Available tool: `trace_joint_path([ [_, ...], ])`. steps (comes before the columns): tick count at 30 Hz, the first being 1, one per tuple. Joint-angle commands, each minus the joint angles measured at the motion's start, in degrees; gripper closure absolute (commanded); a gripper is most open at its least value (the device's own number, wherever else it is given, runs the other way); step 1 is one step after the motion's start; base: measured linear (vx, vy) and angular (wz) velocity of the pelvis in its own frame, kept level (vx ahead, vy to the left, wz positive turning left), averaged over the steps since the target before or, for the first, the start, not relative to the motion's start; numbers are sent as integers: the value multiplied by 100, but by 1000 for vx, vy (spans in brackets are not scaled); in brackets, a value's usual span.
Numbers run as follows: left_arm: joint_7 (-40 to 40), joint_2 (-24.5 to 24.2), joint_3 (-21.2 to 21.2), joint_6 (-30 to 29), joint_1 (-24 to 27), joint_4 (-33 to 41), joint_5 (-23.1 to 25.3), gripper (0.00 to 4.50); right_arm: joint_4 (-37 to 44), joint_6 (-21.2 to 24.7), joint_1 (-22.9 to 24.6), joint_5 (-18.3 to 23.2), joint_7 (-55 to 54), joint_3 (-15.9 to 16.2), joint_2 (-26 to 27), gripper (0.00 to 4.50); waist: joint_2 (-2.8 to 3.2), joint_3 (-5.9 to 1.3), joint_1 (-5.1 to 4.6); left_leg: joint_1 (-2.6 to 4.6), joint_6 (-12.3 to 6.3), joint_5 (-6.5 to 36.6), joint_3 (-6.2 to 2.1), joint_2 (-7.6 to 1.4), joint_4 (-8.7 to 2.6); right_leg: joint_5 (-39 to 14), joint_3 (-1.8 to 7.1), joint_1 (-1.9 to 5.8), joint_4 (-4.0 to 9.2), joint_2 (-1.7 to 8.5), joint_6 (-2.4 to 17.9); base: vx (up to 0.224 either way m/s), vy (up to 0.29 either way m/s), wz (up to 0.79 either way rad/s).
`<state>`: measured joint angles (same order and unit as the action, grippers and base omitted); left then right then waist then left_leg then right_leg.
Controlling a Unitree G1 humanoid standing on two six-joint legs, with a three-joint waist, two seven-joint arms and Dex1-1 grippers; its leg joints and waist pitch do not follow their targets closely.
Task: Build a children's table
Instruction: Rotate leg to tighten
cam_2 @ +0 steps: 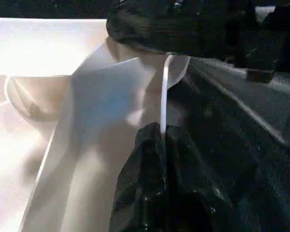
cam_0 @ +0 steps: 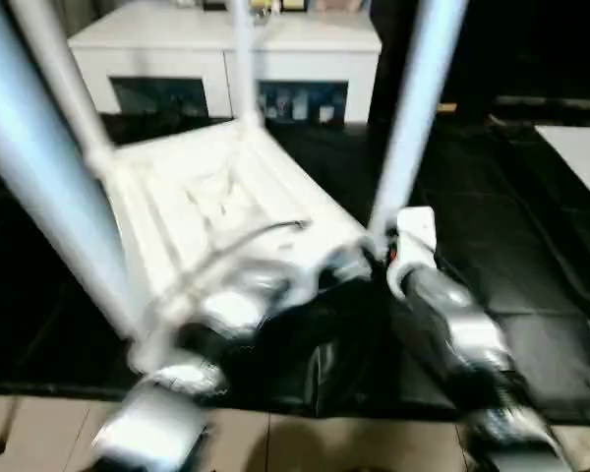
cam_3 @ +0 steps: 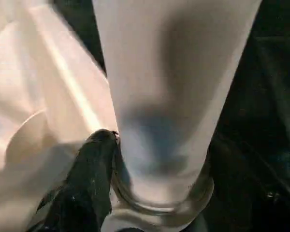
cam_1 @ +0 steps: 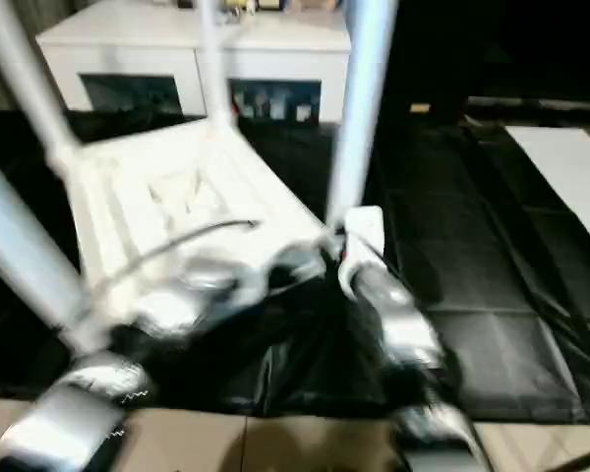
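The children's table lies upside down on the black mat, its ribbed underside [cam_0: 206, 197] facing up. Several white legs stand up from it, among them the near right leg [cam_0: 413, 108] and the big near left leg [cam_0: 39, 167]. My left gripper [cam_2: 163, 133] is shut on a thin white rim at the top's near right corner. My right gripper [cam_0: 385, 258] sits at the foot of the near right leg. One black finger [cam_3: 94, 164] presses against the leg's base [cam_3: 164, 145]; the other finger is at the leg's right side, dark against the mat.
A white cabinet [cam_0: 226, 39] with glass-fronted compartments stands behind the table. The black mat [cam_0: 531, 295] spreads to the right, with a white sheet [cam_0: 580, 147] at its far right edge. Pale floor tiles [cam_0: 305, 442] run along the near edge.
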<state>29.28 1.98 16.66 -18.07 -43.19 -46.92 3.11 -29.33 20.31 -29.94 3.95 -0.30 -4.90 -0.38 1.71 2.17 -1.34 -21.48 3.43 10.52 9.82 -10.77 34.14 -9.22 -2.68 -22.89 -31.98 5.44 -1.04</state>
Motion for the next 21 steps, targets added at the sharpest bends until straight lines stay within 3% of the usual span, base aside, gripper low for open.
trace_joint_path([
  [1, -756, -177, -334, 317, -291, -131, 146, 450, -538, 54, 5, 441, 196, -9, 396, 190, -27, -303, -53, 99, -13, 2653, -89, -76, -504, -2783, 17, 110, 510, 165, 697, 0, 0, 0],
  [4, -670, -254, -301, 320, -246, -58, 179, 450, -359, -98, 18, 467, 520, 79, 378, 190, -36, -302, -75, 27, -72, 2536, -98, -86, -532, -2609, 21, 183, 466, 178, 753, 0, 0, 0],
  [7, -635, -370, -247, 445, -246, -114, 309, 450, -57, -411, 83, 284, 774, 204, 334, 190, -27, -339, -176, -82, -107, 2283, -126, -89, -551, -2267, 17, 264, 396, 191, 848, 0, 0, 0],
  [9, -512, -519, -219, 583, -193, -120, 319, 450, 278, -567, 220, 131, 916, 358, 95, 154, -43, -381, -172, -54, -174, 1939, -86, -95, -489, -1837, 55, 235, 379, 219, 1032, 0, 0, 0],
  [10, -479, -555, -205, 619, -177, -114, 319, 450, 357, -591, 255, 141, 956, 375, 42, 154, -52, -409, -146, -55, -281, 1583, -62, -97, -452, -1320, 68, 258, 319, 203, 1184, 0, 0, 0],
  [11, -394, -601, -189, 613, -139, -64, 310, 450, 464, -551, 300, 150, 970, 374, -24, 151, -57, -382, -138, -53, -414, 1497, -34, -101, -452, -1235, 66, 231, 323, 189, 1289, 0, 0, 0],
  [13, -184, -704, -120, 664, -39, 89, 319, 450, 715, -376, 411, 217, 1153, 389, -195, 139, -40, -379, -104, -50, -462, 1451, -26, -103, -443, -1389, 63, 236, 323, 196, 1305, 0, 0, 0],
  [15, -86, -756, -96, 668, 12, 150, 320, 450, 811, -338, 466, 222, 1271, 418, -317, 115, -33, -396, -69, -45, -493, 1240, -20, -125, -424, -1101, 65, 247, 284, 195, 1378, 25, -7, -1],
  [18, 543, -1002, 48, 748, 271, 490, 285, 450, 1196, -280, 759, 164, 2109, 532, -995, 94, -18, -406, 7, -23, -642, 916, 5, -138, -390, -422, 71, 274, 215, 180, 1622, 34, -5, 0],
  [21, 1219, -1219, 176, 758, 482, 804, 148, 450, 1539, -253, 997, 427, 3105, 686, -1556, 67, -27, -401, 74, 1, -721, 943, 28, -146, -384, -338, 81, 282, 203, 183, 1711, 0, 0, 0],
])
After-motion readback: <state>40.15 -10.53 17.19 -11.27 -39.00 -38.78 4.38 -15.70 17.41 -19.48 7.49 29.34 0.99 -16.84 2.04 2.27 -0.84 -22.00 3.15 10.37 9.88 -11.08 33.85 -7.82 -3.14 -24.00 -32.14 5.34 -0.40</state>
